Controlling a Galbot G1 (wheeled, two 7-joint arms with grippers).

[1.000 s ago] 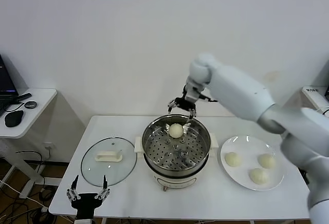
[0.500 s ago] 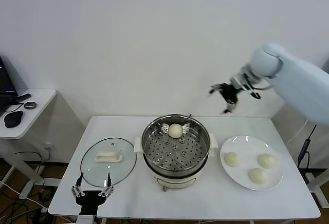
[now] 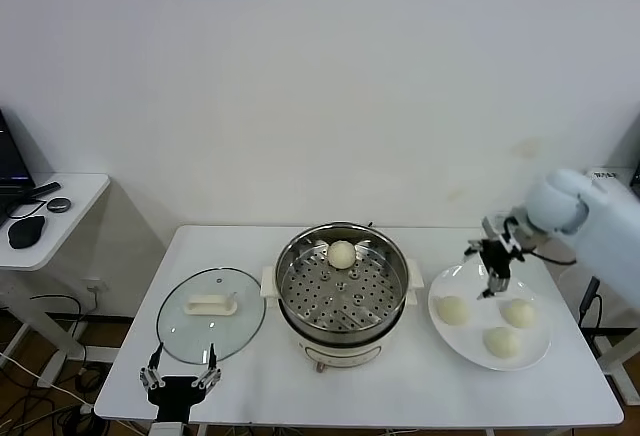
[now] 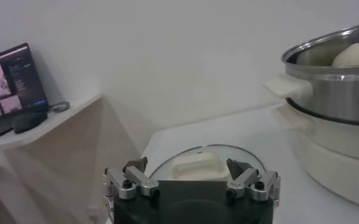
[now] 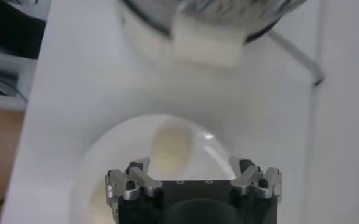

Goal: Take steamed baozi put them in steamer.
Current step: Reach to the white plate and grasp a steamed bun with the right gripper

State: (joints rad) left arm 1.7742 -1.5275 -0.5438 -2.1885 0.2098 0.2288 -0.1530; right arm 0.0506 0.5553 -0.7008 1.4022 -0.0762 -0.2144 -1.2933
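One baozi (image 3: 342,253) lies on the perforated tray at the far side of the steel steamer (image 3: 300,281); it also shows in the left wrist view (image 4: 355,55). Three baozi (image 3: 452,309) (image 3: 518,312) (image 3: 502,342) lie on the white plate (image 3: 476,277) at the right. My right gripper (image 3: 492,270) is open and empty, above the plate's far edge, beyond the baozi; in its wrist view one baozi (image 5: 170,147) lies ahead of the gripper (image 5: 193,175). My left gripper (image 3: 181,373) is open and empty, raised over the table's front left edge.
A round glass lid (image 3: 211,313) with a white handle (image 3: 211,304) lies on the table left of the steamer, just ahead of my left gripper (image 4: 192,176). A side desk (image 3: 55,201) with a mouse and laptop stands at the far left.
My right arm swung from above the steamer's far rim out to the right and came down over the plate, empty. The baozi in the steamer stayed. The left gripper barely moved.
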